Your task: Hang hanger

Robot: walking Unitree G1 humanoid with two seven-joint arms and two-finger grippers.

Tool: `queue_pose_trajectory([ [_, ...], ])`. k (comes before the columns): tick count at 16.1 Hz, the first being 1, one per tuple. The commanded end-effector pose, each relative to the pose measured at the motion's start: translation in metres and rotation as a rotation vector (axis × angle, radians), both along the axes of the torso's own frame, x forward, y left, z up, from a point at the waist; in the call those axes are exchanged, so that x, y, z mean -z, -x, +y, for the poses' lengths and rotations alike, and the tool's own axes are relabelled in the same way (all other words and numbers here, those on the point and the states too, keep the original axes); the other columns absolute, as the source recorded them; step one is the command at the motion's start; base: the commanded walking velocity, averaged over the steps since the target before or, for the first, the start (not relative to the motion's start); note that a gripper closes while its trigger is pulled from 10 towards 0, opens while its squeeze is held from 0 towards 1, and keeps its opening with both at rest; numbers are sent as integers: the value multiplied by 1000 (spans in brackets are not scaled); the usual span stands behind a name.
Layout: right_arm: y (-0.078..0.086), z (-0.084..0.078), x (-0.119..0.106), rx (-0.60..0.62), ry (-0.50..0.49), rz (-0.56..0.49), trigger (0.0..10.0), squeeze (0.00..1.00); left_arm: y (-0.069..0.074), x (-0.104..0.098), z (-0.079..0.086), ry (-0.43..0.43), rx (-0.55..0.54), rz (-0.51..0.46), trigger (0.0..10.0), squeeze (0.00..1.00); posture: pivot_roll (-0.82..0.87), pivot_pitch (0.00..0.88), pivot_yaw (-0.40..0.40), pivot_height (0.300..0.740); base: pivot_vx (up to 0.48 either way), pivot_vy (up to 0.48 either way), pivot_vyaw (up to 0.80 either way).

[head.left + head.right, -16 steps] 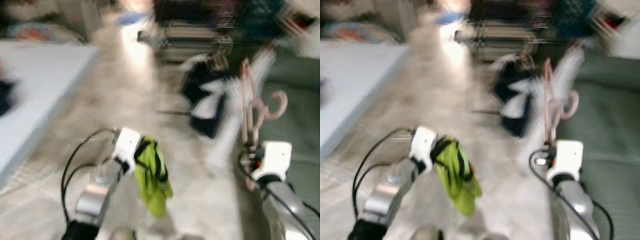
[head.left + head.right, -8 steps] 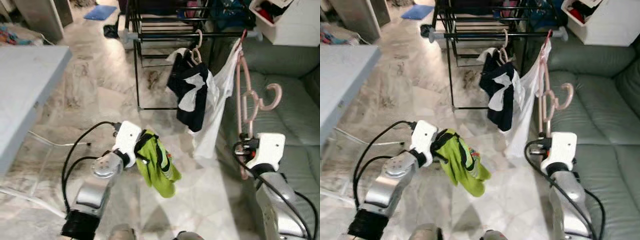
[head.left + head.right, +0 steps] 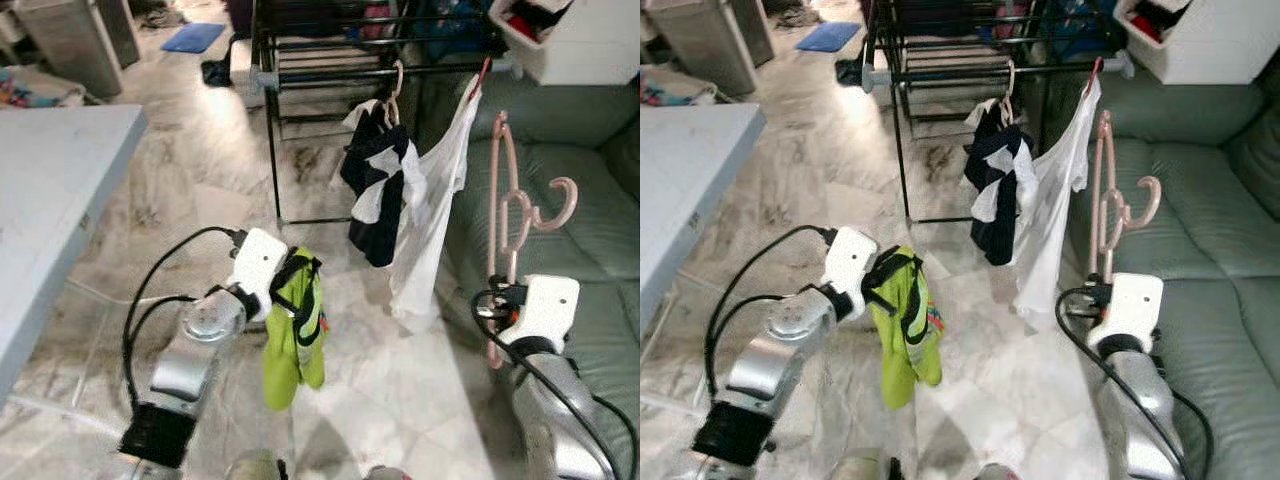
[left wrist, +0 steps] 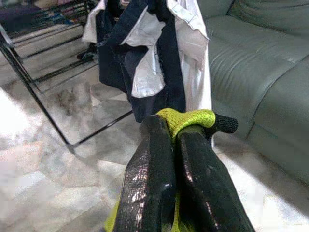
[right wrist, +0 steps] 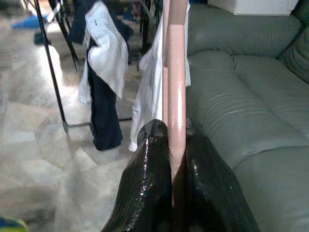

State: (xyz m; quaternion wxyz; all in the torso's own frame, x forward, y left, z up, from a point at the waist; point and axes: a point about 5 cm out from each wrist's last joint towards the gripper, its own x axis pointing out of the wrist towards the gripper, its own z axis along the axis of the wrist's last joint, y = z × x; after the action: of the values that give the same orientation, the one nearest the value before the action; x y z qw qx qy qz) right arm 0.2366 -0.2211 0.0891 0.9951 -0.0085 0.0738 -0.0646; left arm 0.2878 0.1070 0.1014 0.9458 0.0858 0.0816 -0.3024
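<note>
Hanger position: pink hanger [image 3: 505,215] rises straight out of the right end effector [image 5: 170,145], its lower bar pinched between the two black fingers [image 5: 149,169]; most of its length stands above the end effector.
Hanger axis: long axis close to vertical, tilted only slightly; the hook [image 3: 558,205] sits partway up and curls out to the end effector's right, over the sofa.
Right end effector: clenched on the pink hanger, held in front of the green sofa [image 3: 590,210], with the silver right arm below it.
Left end effector: [image 4: 174,140] clenched on a lime-green garment [image 3: 292,335]; a fold of the cloth sits over the fingertips and the rest hangs limp below it toward the marble floor [image 3: 190,170].
Rack: black clothes rack [image 3: 300,70] stands ahead of both end effectors, farther off than the hanger tip; its horizontal rail is above and to the left of the hanger.
On the rack: navy-and-white garment [image 3: 380,195] on its own hanger, and a white shirt [image 3: 430,220] just beside it; the white shirt hangs between the navy garment and the pink hanger, near but not touching the hanger as far as can be told.
Bench: pale bench [image 3: 50,190] lies well to the left of the left end effector.
Background: white storage box [image 3: 570,35] beyond the sofa; blue mat [image 3: 192,37] on the floor far ahead.
</note>
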Motion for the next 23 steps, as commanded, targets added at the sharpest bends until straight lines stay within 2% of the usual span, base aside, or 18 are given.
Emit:
queue_pose_trajectory([
  [1,1,-4,-3,16,7,-16,10000,0,-2,-8,-7,0,29,-41,10000,0,-66,16,72,740,0,0,-800],
  [3,1,-1,-1,12,0,-10,10000,0,0,-10,-8,-1,40,-46,10000,0,-58,27,71,740,0,0,-800],
  [5,4,10,4,-12,-14,4,10000,0,5,-9,-6,0,45,-47,10000,0,-44,42,54,740,0,0,-800],
  [7,2,13,5,-36,-6,13,10000,0,-1,-11,-4,-21,17,-83,10000,0,-50,46,43,740,0,0,-800],
  [11,0,4,0,-23,17,11,10000,0,-11,-20,-11,-7,21,-129,10000,0,-60,42,36,740,0,0,-800],
  [17,-4,8,-2,-52,35,9,10000,0,-13,-17,-15,10,22,-135,10000,0,-77,32,14,740,0,0,-800],
  [20,-4,7,-2,-55,40,10,10000,0,-13,-15,-16,18,27,-132,10000,0,-83,33,13,740,0,365,-800],
  [23,-4,8,-2,-61,46,11,10000,0,-12,-15,-18,23,34,-131,10000,0,-84,36,12,740,0,384,0],
])
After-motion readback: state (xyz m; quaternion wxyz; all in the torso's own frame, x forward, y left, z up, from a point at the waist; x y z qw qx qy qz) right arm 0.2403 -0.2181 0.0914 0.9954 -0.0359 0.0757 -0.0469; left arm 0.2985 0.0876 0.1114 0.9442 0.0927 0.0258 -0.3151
